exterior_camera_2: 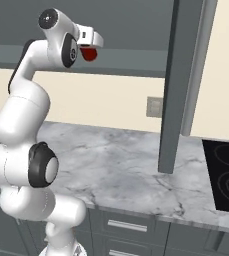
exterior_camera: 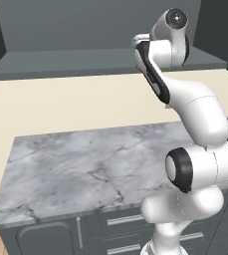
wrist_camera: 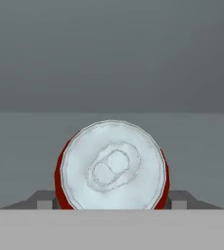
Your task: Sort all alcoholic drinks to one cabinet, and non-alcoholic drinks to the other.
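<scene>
The red soda can (wrist_camera: 112,165) is held lengthwise in the gripper (exterior_camera_2: 89,50), the two fingers clamped on its red sides; in the hand view the silver top with its pull tab faces the camera and a grey finger is seen at each lower flank. In the right base view the can is carried high, its red body showing just past the hand, level with the front edge of the overhead cabinet (exterior_camera_2: 131,22) and above the left part of the marble counter (exterior_camera_2: 131,165). Behind the can in the hand view a plain grey shelf floor and grey back wall are seen, so the can is judged to be at or just inside the cabinet mouth.

Step in hand: placing of a non-alcoholic drink. It cannot be told whether the can touches the shelf floor.

Next move, as judged: the can is to be carried further over the shelf floor, brought to rest on it, then released and the hand drawn straight back. Rolling is a risk if it is laid on its side
</scene>
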You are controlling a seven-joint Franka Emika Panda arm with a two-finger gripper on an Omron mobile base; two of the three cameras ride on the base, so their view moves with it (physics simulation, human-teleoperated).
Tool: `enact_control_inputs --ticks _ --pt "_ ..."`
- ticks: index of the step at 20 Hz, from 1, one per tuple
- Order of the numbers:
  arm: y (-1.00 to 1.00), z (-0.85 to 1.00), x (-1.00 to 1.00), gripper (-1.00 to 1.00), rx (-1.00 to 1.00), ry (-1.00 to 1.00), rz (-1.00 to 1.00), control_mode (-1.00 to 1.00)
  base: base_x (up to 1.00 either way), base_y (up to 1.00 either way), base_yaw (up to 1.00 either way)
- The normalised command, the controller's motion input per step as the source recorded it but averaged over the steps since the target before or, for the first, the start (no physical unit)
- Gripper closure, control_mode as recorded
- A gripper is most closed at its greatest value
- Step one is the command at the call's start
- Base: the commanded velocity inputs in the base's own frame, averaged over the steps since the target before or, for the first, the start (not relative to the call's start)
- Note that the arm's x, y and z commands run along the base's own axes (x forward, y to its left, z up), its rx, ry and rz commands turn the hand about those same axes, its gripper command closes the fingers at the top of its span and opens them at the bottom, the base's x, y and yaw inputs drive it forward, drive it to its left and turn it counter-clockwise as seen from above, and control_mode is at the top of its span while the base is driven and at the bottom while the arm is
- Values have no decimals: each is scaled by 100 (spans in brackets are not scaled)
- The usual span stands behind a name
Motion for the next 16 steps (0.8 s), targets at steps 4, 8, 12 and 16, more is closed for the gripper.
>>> enact_control_inputs --ticks 4,8,12,16 --pt "-1 -8 32 100 0 0 0 -100 0 0 0" --pt "0 -43 7 100 0 0 0 -100 0 0 0" --pt "0 -22 13 100 0 0 0 -100 0 0 0" --pt "0 -3 12 -100 0 0 0 -100 0 0 0"
